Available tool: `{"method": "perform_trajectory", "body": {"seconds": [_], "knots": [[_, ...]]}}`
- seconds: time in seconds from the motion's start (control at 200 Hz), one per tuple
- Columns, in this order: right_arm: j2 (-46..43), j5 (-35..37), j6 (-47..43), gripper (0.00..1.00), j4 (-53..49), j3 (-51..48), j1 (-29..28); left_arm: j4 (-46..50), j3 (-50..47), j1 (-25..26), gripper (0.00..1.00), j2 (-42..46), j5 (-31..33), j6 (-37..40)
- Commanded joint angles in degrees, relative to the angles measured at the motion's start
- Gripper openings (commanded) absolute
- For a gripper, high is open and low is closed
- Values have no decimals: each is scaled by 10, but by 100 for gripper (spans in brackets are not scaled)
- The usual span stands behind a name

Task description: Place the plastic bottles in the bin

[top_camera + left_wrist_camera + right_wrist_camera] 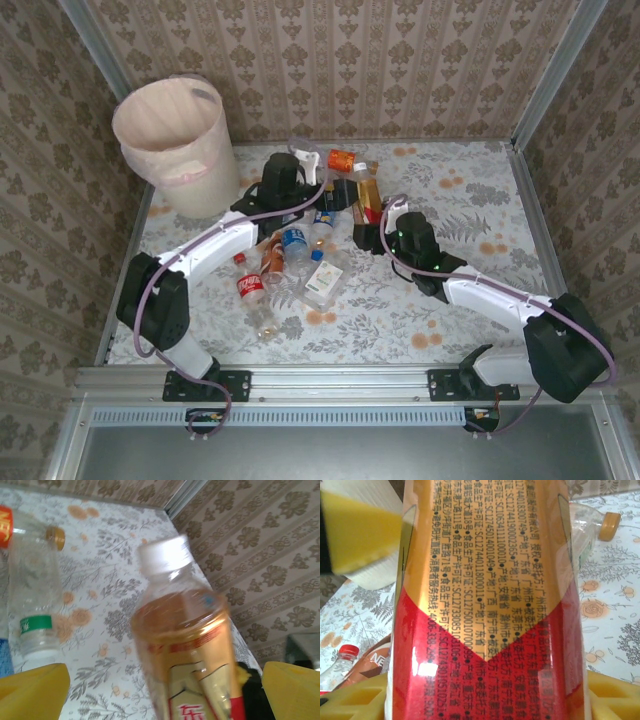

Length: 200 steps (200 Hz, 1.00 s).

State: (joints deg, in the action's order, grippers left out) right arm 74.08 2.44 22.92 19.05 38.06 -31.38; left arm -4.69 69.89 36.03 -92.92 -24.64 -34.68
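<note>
The gold-and-red bottle (490,605) sits pinched across its slick label in my right end effector (489,700), at the far middle of the bench (470,210). It looks empty, so light; a mid-body hold suits. My left end effector (165,692) is spread. The bin (195,185) stands far left.

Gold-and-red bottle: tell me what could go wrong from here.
1. Both grippers bracket the same gold-and-red bottle: the left gripper is open around its capped end, and the right gripper is close against its label. Fingers may collide, or the bottle may be tugged two ways.
2. The bin stands far left, beyond the left arm; a carry by the right arm would likely cross it.
3. Loose bottles lie nearby and could be knocked away.
</note>
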Motion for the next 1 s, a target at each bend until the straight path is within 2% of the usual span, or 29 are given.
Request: {"method": "perform_trajectory", "body": {"seconds": [0.0, 0.23, 0.485, 0.57, 0.68, 0.765, 0.85, 0.995], "knots": [[-16, -23, 8, 46, 37, 5, 2, -48, -5, 2, 100, 1, -19, -36], [-3, -58, 6, 46, 60, 16, 1, -136, 3, 14, 100, -31, -72, -78], [4, -79, -14, 47, 61, 31, -7, -57, 47, 24, 100, -68, -42, -78], [7, -75, -15, 47, 57, 35, -7, -50, 49, 28, 92, -68, -34, -71], [8, -77, -19, 47, 48, 39, -8, -51, 47, 30, 73, -70, -37, -71], [7, -86, -22, 48, 42, 40, -7, -52, 46, 30, 65, -71, -42, -73], [1, -95, -23, 55, 39, 37, -6, -41, 46, 30, 62, -73, -38, -74], [-14, -116, -28, 78, 4, 37, -3, -3, 59, 29, 58, -73, -30, -47]]}}
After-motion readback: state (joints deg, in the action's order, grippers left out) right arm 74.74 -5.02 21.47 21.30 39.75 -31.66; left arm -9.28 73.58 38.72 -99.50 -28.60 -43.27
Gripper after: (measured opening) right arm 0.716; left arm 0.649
